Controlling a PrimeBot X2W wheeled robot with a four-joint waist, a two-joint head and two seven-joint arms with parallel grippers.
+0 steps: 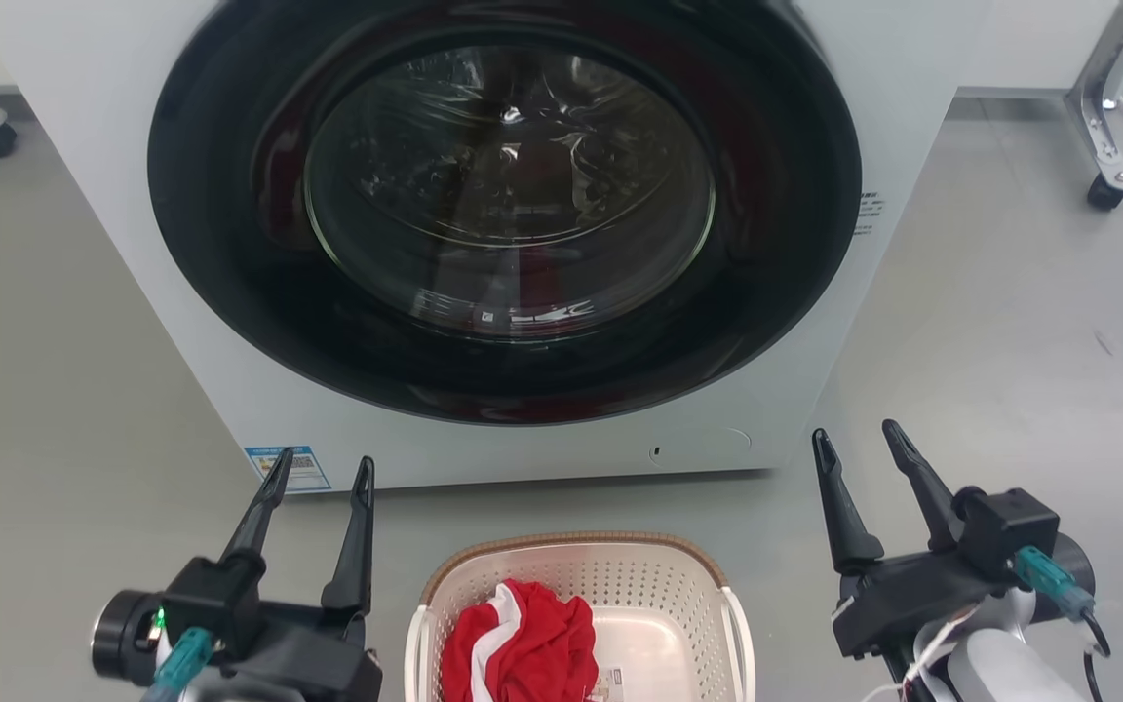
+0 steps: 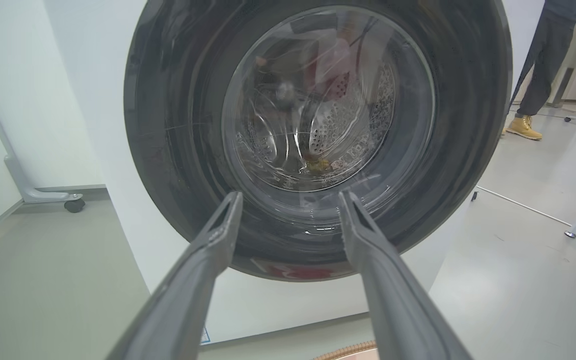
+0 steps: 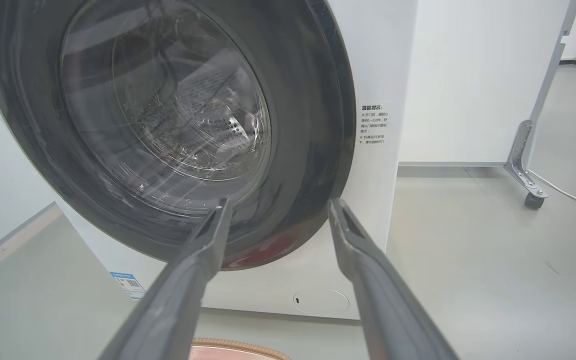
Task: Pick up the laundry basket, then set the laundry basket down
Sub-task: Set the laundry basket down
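Observation:
The laundry basket (image 1: 664, 585), cream-white and perforated with a brown woven-look rim, stands on the floor at the bottom middle of the head view, in front of the washing machine. A red and white garment (image 1: 522, 643) lies inside it. My left gripper (image 1: 323, 466) is open to the basket's left, apart from it. To the basket's right my right gripper (image 1: 856, 436) is open too, nothing between its fingers. A sliver of the brown rim (image 2: 350, 351) shows at the bottom of the left wrist view, and the rim (image 3: 238, 348) shows likewise in the right wrist view.
A white washing machine (image 1: 795, 390) with a dark round glass door (image 1: 508, 190), shut, stands just beyond the basket. White panels on castors (image 1: 1105, 190) stand behind it on either side. A person's legs and tan boot (image 2: 523, 127) appear far off in the left wrist view.

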